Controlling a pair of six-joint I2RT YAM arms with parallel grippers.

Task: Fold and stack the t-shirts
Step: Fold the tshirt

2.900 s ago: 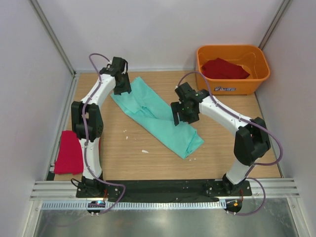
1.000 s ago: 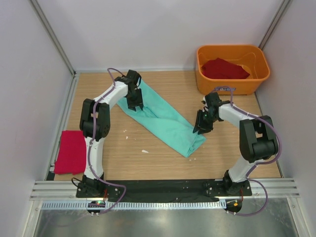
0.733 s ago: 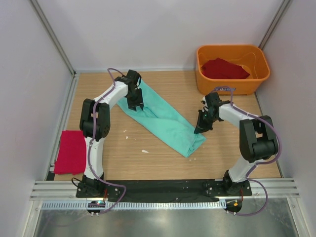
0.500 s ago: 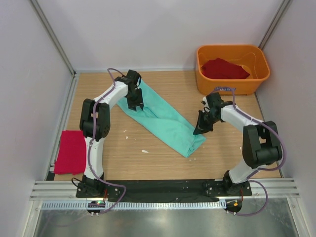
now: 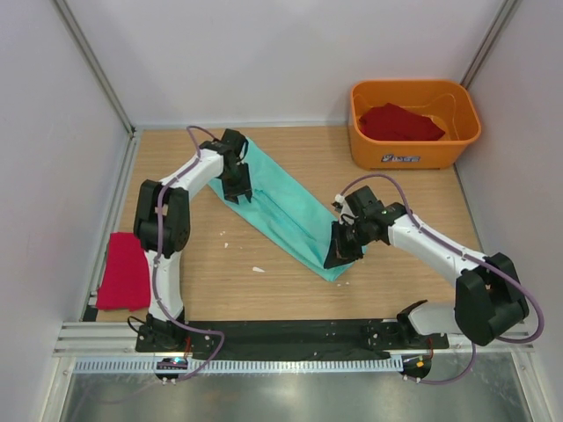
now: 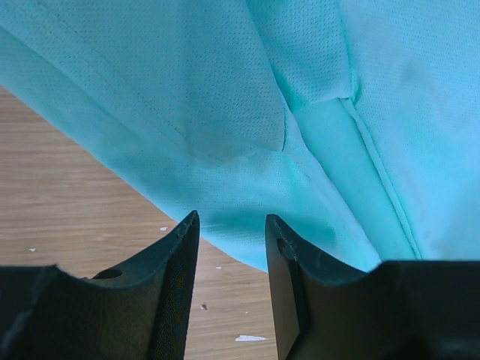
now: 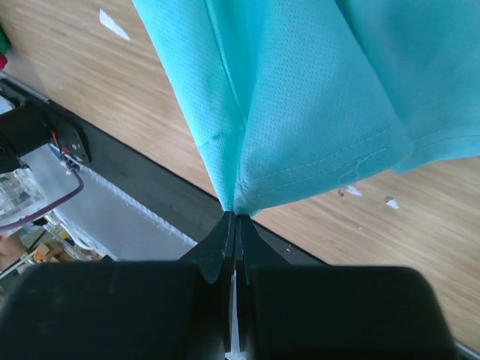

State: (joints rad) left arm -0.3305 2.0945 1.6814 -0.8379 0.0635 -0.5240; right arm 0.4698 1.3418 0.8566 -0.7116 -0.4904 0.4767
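**Top view.** The teal shirt (image 5: 281, 207) lies as a long diagonal band across the bench (image 5: 220, 272), from far left to near centre. This looks like a lengthwise fold, with an arm at each end to handle it. The left arm (image 5: 180, 176) reaches over the far end and the right arm (image 5: 422, 242) comes in low at the near end. A flat red shirt (image 5: 123, 271) lies at the bench's left edge, probably the start of the stack. A second red shirt (image 5: 400, 123) sits rumpled in the orange tub (image 5: 413, 156) at the far right, seemingly waiting its turn. Both sets of jaws are visible here. Whether the tub holds more than one shirt cannot be told.

**Left wrist.** The left jaws stand part open with a clear gap and nothing between them. Past their tips is the teal shirt (image 6: 247, 97), showing a seam and an overlapping layer, with bare bench (image 6: 67, 187) beside it. Whether the tips touch the cloth cannot be told.

**Right wrist.** The right jaws are closed tight on the hemmed corner of the teal shirt (image 7: 315, 97). The cloth fans out from that pinch and hangs above the bench (image 7: 97, 82), which suits carrying this end over. How many layers are caught is not clear, and the clutter at the left margin is too blurred to name.
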